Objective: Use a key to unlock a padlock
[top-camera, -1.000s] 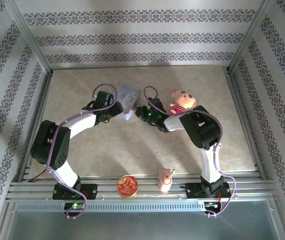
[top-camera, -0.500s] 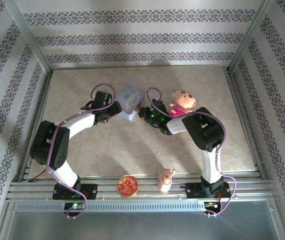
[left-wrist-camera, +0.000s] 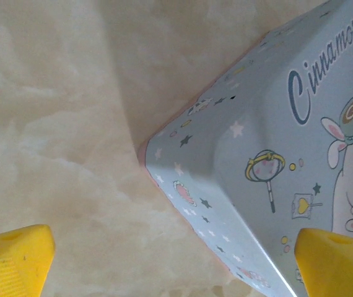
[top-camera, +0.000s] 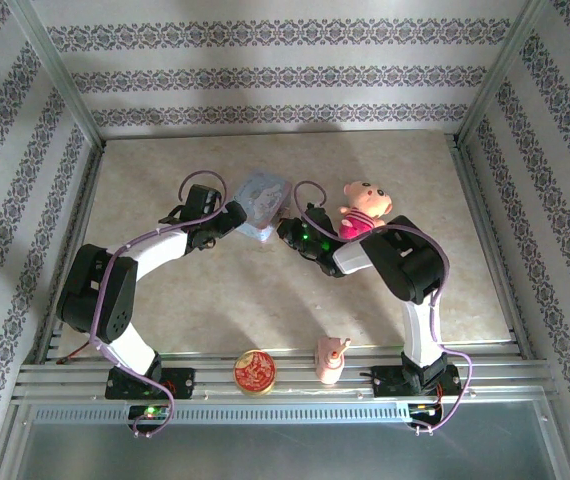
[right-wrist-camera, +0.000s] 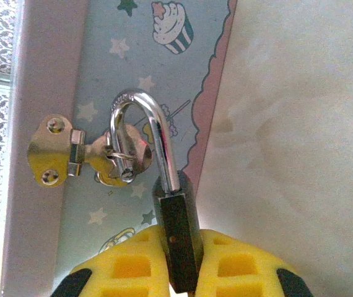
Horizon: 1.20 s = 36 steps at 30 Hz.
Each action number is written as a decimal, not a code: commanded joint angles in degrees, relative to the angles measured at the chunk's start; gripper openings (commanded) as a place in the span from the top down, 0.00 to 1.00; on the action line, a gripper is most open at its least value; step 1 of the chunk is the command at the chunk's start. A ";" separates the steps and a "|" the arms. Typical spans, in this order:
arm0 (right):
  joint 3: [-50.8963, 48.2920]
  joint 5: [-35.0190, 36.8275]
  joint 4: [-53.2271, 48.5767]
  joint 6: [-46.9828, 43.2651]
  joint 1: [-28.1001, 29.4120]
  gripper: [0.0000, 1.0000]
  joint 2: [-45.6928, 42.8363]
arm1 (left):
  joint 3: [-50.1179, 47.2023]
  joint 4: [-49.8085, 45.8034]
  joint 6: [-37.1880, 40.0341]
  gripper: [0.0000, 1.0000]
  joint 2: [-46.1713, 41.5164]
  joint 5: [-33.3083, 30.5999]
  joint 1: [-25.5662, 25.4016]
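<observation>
Dark metal with a silvery shackle, the padlock [right-wrist-camera: 175, 210] hangs in the hasp [right-wrist-camera: 71, 154] on the side of the pale blue tin [top-camera: 263, 195]. The tin lies toward the far edge of the table [top-camera: 415, 170], about midway along it. The right pincer [right-wrist-camera: 179, 266] clamps the padlock's body between its yellow fingers [right-wrist-camera: 251, 257]. The keyhole is hidden, but we can tell that the shackle is released, so we judge the unlocking finished. The left pincer [left-wrist-camera: 176, 257] stands wide open near a corner of the tin, holding nothing.
</observation>
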 commanded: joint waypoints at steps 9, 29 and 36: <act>1.48 3.15 6.08 2.40 0.04 1.00 2.65 | -1.15 1.18 -0.57 0.08 3.30 0.68 -0.38; 2.13 3.86 13.84 4.93 -2.31 1.00 4.99 | -2.35 -0.61 0.50 0.25 3.19 -0.21 -0.20; -1.38 4.12 14.72 3.56 -3.65 1.00 2.62 | -2.30 -1.08 0.78 0.27 2.51 -1.34 0.82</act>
